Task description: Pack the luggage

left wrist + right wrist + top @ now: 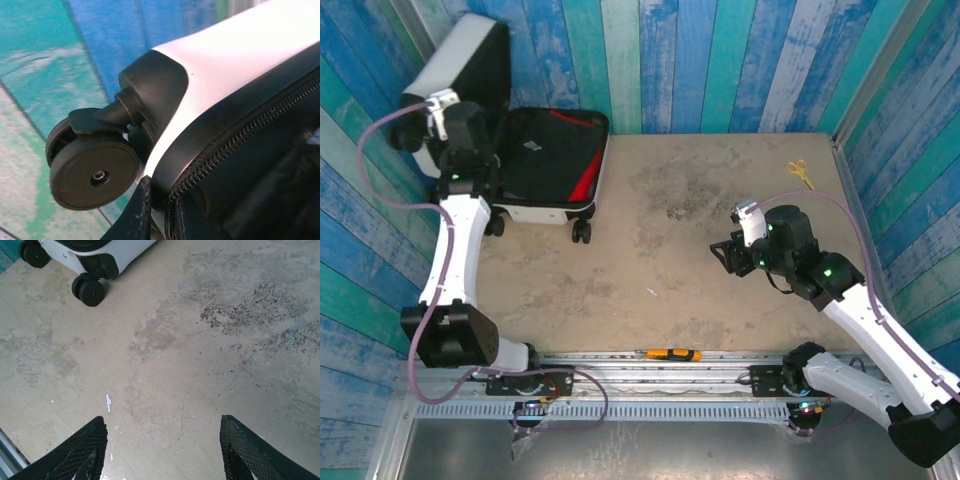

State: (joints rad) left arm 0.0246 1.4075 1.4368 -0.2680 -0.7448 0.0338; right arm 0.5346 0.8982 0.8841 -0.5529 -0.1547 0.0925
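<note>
As the top view shows, luggage point(545, 210): open at the tabletop's point(720, 300) far-left corner, wheels point(582, 232) toward the near edge, long axis near-to-far.
Left gripper point(460, 130): against its upright lid point(455, 55), fingertips hidden.
Left wrist: finger point(136, 215) touching the zipped rim point(235, 135) beside a wheel; grip unclear.
Right wrist: right gripper point(162, 450) wide, empty; luggage cropped.

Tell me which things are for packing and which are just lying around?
For the job:
- the luggage, lying open at the far left

Just lying about:
- the yellow-handled scissors, far right
- the small orange-and-black thing, at the near edge between the arms
</note>
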